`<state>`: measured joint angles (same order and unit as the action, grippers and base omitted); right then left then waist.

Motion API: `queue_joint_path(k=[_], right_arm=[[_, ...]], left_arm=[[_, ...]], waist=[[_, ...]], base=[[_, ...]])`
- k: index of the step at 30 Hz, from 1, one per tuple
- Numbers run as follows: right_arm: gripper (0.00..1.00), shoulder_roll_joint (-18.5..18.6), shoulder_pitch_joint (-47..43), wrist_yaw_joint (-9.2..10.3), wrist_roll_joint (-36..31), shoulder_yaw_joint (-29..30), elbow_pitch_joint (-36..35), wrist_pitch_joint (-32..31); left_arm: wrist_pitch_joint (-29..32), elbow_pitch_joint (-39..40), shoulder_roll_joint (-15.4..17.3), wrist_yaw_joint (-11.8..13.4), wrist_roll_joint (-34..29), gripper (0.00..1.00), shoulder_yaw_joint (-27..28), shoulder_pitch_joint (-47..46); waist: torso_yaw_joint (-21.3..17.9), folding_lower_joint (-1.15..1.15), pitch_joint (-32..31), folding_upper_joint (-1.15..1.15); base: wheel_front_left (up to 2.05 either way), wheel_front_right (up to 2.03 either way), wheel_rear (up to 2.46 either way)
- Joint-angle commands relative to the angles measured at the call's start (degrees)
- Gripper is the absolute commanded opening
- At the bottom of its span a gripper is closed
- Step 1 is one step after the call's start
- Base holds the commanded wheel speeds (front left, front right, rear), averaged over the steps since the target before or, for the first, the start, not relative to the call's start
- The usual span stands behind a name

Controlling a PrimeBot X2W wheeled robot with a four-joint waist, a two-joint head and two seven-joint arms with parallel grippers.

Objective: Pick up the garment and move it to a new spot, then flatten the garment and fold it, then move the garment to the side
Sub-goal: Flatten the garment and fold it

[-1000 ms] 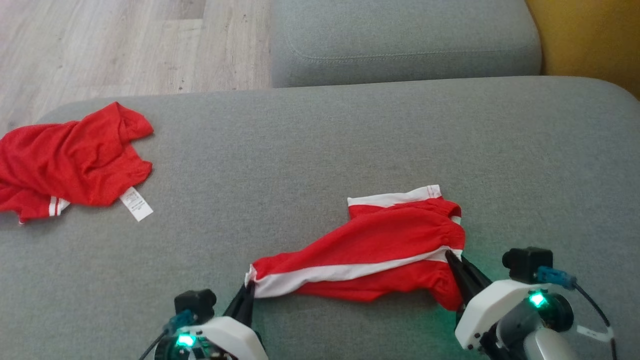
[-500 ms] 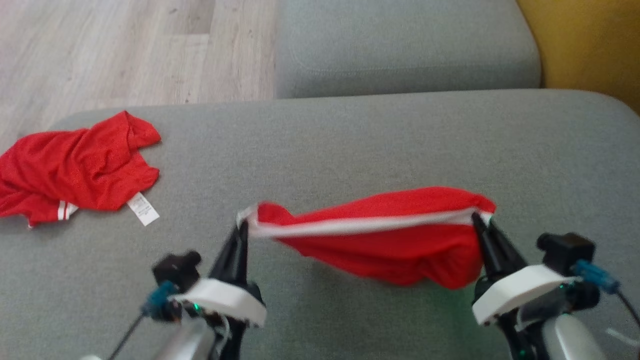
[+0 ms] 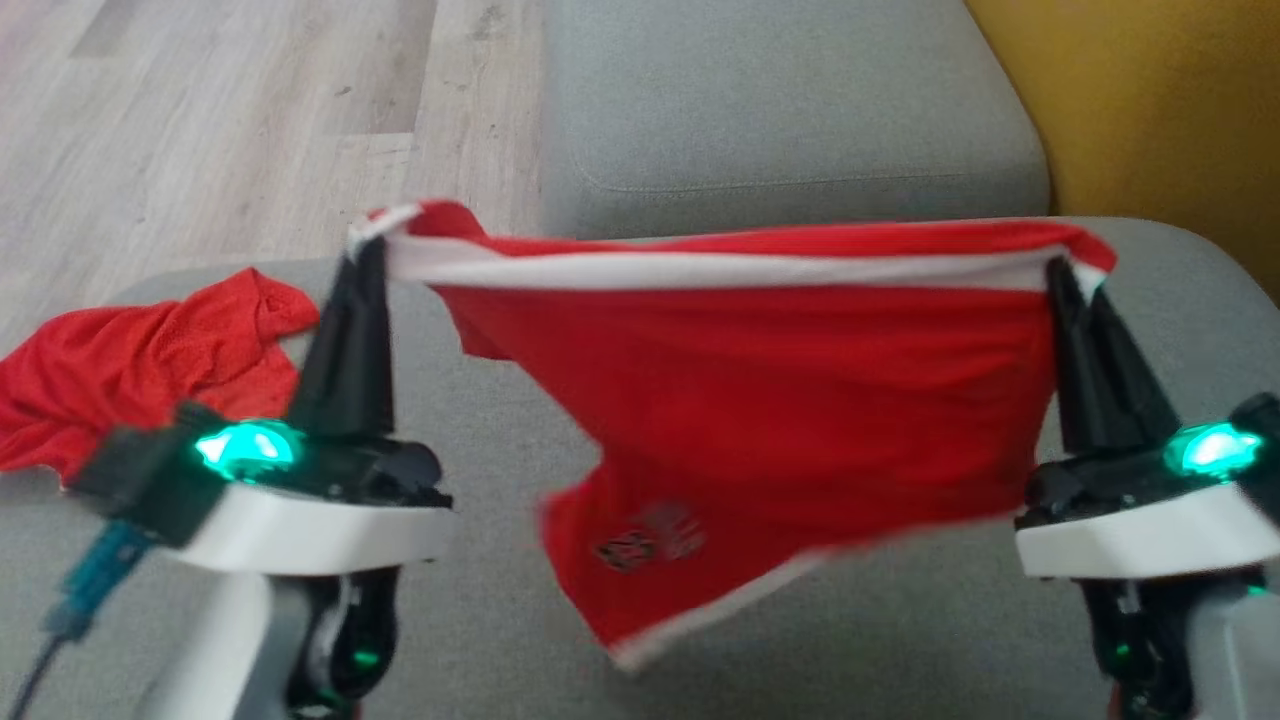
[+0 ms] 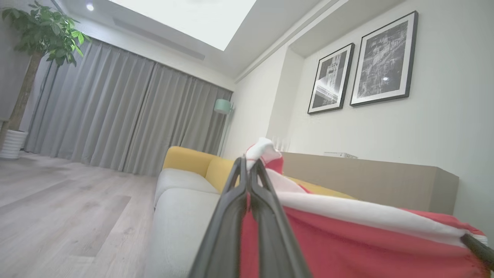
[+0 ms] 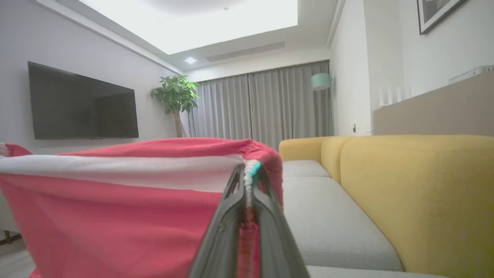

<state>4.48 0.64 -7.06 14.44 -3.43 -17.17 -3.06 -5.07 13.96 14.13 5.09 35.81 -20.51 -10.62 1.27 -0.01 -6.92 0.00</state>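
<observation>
- Red mesh shorts with white trim hang stretched above grey sofa.
- I see left pincer clamped on one top corner, right pincer on the other.

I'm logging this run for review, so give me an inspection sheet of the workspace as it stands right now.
Surface: grey fabric sofa seat, flat.
Job's things: red mesh shorts, hanging from their white side stripe, stretched between both grippers.
Clutter: crumpled red mesh garment lying at the seat's left edge.
Grippers: left gripper shut on the side stripe's left end; right gripper shut on its right end.
Cables: blue-plugged cable at the left wrist.
Surroundings: pale wood floor, yellow sofa back, grey curtains, wall television.
</observation>
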Motion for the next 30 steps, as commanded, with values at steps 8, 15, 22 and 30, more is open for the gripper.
queue_joint_path(k=[8, 15, 22, 30], right_arm=[[0.00, 0.06, 5.63, -0.43, -0.12, -2.99, -2.14, -2.72], [0.00, 2.92, 25.18, -0.43, 0.42, -6.53, 15.21, 2.78], [0.00, 3.50, 51.65, -0.43, -1.72, -9.89, 32.82, 10.36], [0.00, 2.25, 69.22, -0.43, -5.48, -9.06, 51.14, 17.52]], left_arm=[[7.68, 4.57, 5.67, 2.06, -1.03, 0.00, 4.05, -6.33], [10.19, -7.68, 7.72, -1.43, -2.20, 0.00, 4.00, -20.43], [7.12, -21.86, 6.04, -3.59, -4.86, 0.00, 5.29, -43.51], [-0.60, -36.63, 0.91, -4.09, -6.85, 0.00, 4.83, -58.89]], waist=[[-0.63, 0.01, 3.87, 0.00], [-1.21, 0.01, 12.91, 0.00], [-1.09, 0.01, 20.70, 0.00], [0.80, 0.01, 29.36, 0.00]], base=[[0.00, 0.00, 0.00], [0.00, 0.00, 0.00], [0.00, 0.00, 0.00], [0.00, 0.00, 0.00]])
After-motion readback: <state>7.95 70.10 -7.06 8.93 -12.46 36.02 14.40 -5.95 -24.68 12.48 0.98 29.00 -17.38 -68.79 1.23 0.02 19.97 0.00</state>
